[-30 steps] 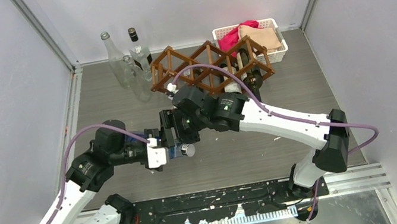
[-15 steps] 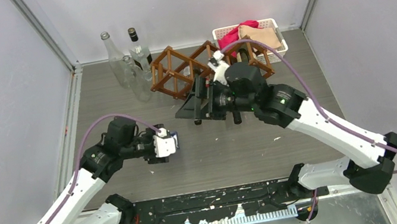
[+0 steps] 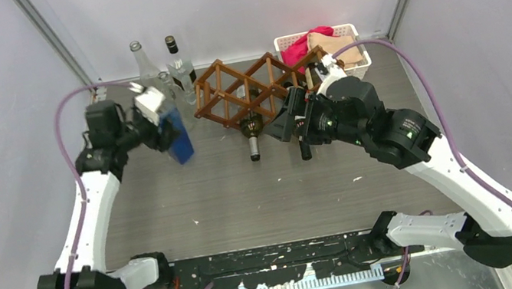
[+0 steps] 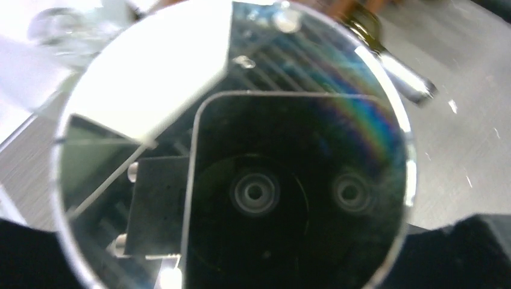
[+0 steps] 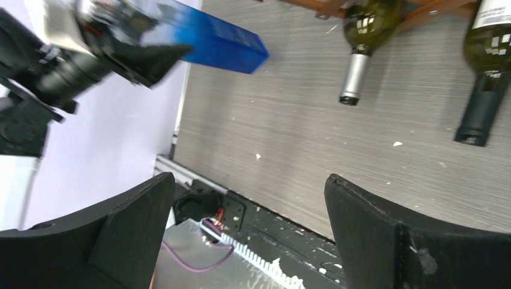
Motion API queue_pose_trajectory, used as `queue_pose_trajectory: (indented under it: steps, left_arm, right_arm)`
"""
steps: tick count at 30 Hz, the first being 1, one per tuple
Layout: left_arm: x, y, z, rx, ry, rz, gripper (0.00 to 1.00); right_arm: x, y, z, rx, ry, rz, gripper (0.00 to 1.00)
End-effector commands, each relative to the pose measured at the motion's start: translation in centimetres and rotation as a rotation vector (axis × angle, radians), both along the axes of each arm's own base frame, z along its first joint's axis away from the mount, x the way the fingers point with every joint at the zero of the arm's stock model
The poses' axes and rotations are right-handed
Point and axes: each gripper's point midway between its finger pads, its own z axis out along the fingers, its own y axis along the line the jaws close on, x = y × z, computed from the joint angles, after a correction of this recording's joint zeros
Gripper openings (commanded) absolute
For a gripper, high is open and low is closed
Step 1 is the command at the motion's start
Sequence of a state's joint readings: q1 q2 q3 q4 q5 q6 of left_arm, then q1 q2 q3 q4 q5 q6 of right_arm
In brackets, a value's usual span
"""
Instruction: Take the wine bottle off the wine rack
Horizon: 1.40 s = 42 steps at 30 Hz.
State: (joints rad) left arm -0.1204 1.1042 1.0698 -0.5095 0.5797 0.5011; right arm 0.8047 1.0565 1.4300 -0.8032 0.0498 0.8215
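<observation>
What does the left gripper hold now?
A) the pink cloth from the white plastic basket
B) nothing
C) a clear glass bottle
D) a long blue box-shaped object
D: the left gripper is closed around one end of the long blue box-shaped object, close to the clear glass bottles.

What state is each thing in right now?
Left gripper: shut on blue object.
Right gripper: open, empty.
Wine rack: holds three bottles.
Silver-capped bottle: lying in rack, neck out.
Dark-capped bottle: lying in rack, neck out.
Glass bottles: upright, back left.
White basket: holds cloths.
</observation>
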Motion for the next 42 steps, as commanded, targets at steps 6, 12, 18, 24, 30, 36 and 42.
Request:
queue_pose_trajectory:
  steps: [6,12,18,24,30,36,42]
  left_arm:
    - [8.9,7.3,13.5,-0.285,-0.28,0.249,0.0]
    - [11.8,10.0,12.7,-0.273,-0.316,0.336,0.0]
    - [15.4,12.3,10.3,-0.221,-0.336,0.421,0.0]
    - [17.8,13.0,8.9,-0.212,-0.328,0.438,0.0]
    - [19.3,13.0,7.6,-0.219,-0.314,0.432,0.0]
    - [20.3,12.8,6.8,-0.194,-0.337,0.427,0.0]
    - [20.5,12.8,5.2,-0.197,-0.268,0.442,0.49]
  right_arm:
    - [2.1,-3.8,-1.6,-0.137,-0.037,-0.178,1.0]
    - [2.8,-4.6,-2.1,-0.158,-0.023,-0.222,1.0]
    - [3.3,-5.2,-2.8,-0.176,-0.001,-0.25,1.0]
    - [3.6,-6.4,-3.5,-0.176,0.021,-0.281,1.0]
    - [4.1,-7.4,-4.4,-0.177,0.047,-0.306,1.0]
    - [4.6,-7.9,-5.0,-0.174,0.068,-0.32,1.0]
    - [5.0,-8.8,-5.4,-0.185,0.083,-0.347,1.0]
